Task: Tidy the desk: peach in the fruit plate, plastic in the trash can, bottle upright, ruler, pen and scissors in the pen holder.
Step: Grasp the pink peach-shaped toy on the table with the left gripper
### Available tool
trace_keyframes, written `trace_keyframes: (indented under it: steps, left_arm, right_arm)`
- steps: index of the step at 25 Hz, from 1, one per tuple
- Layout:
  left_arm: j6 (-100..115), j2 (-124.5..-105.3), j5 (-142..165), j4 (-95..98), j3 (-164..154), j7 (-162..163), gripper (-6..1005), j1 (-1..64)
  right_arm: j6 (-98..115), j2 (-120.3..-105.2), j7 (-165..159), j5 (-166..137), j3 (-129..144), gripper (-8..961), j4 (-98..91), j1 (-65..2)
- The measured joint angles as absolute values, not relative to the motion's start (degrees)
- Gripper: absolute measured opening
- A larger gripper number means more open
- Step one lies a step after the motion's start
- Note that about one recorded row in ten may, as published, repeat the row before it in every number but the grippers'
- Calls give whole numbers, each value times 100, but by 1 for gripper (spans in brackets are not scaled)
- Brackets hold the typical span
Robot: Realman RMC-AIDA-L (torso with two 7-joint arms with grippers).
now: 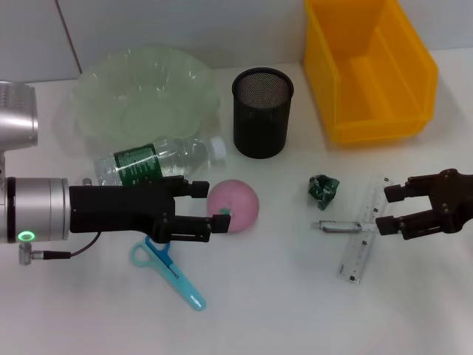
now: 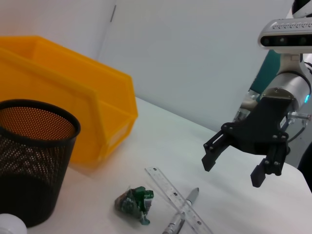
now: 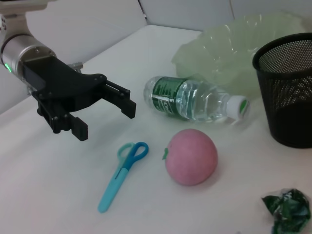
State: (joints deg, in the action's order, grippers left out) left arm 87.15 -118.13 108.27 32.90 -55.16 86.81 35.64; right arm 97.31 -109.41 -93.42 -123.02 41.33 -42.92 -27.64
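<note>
My left gripper (image 1: 213, 205) hovers open beside the pink peach (image 1: 236, 203), above the blue scissors (image 1: 168, 270). The right wrist view shows this left gripper (image 3: 105, 119) holding nothing, off to the side of the peach (image 3: 191, 157). A clear bottle (image 1: 155, 159) with a green label lies on its side behind it. My right gripper (image 1: 388, 209) is open over the end of the clear ruler (image 1: 362, 237), which crosses a silver pen (image 1: 336, 227). Crumpled green plastic (image 1: 324, 187) lies nearby. The black mesh pen holder (image 1: 262, 111) stands at centre back.
The pale green fruit plate (image 1: 144, 89) sits at the back left and the yellow trash can (image 1: 369, 66) at the back right. Bare white table lies along the front edge. In the left wrist view the right gripper (image 2: 234, 170) hangs above the ruler (image 2: 178, 200).
</note>
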Motion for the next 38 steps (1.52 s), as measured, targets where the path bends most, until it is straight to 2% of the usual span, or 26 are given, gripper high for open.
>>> trace_keyframes:
  steps: [10,19,24,27,31,33,38]
  left_arm:
    - [8876,-11729,10943,3473,-5675,8634,834,3491]
    - [8833,-11734,11151,3568,-5667,8613,835,3472]
    - [8809,-11748,11156,3571,-5637,8586,835,3476]
    - [8594,-11867,10955,3739,-5628,8307,835,3487]
    - [8594,-11867,10955,3739,-5628,8307,835,3487]
    - [7367,-11909,10216,3764,-6900,8093,835,3639]
    - [6387,-11910,10065,3938,-8095,8339,835,3760]
  right_arm:
    - [9737,-11007,-9316,-12310,4137,822,-4234,-2750]
    - [9732,-11050,-9315,-12321,4128,821,-4235,-2757]
    - [9683,-11055,-9318,-12328,4120,821,-4239,-2762]
    - [9630,-11056,-9318,-12331,4120,821,-4240,-2761]
    - [9611,-11055,-9345,-12331,4121,820,-4260,-2754]
    - [9611,-11056,-9352,-12331,4122,820,-4267,-2752]
    - [9611,-11053,-9360,-12331,4122,820,-4282,-2739]
